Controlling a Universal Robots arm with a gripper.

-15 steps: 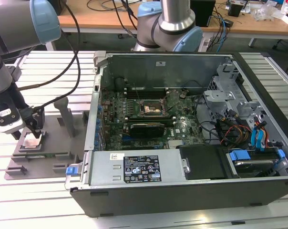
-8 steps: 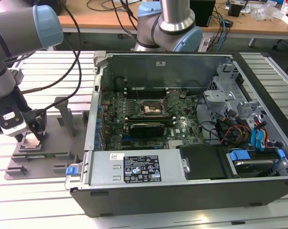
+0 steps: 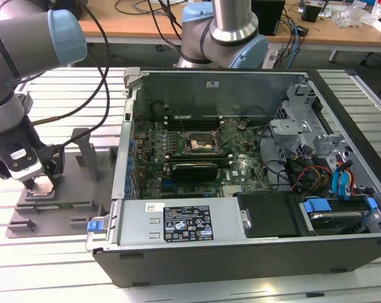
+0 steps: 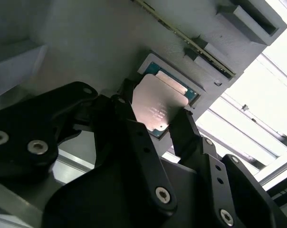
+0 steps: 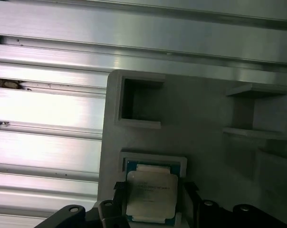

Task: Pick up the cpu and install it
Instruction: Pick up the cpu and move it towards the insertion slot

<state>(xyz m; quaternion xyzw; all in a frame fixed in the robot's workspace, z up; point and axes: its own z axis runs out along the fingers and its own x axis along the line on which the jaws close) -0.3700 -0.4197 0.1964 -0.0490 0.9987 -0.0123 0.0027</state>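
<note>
In the exterior view the arm [image 3: 20, 38] is cut off at the upper left edge. Its gripper [image 3: 39, 180] stands low over the grey fixture plate [image 3: 52, 211] at left. In both wrist views the cpu [image 5: 151, 192] lies flat in the plate's square recess between the parted fingers [image 5: 119, 194], one on each side; contact cannot be determined. Right of the plate, the open computer case [image 3: 241, 252] holds the motherboard socket [image 3: 200, 144].

A robotics lab; slotted aluminium table [image 3: 52, 265], opened computer case [image 3: 253, 262], cable-strewn desk [image 3: 115, 28] behind.
</note>
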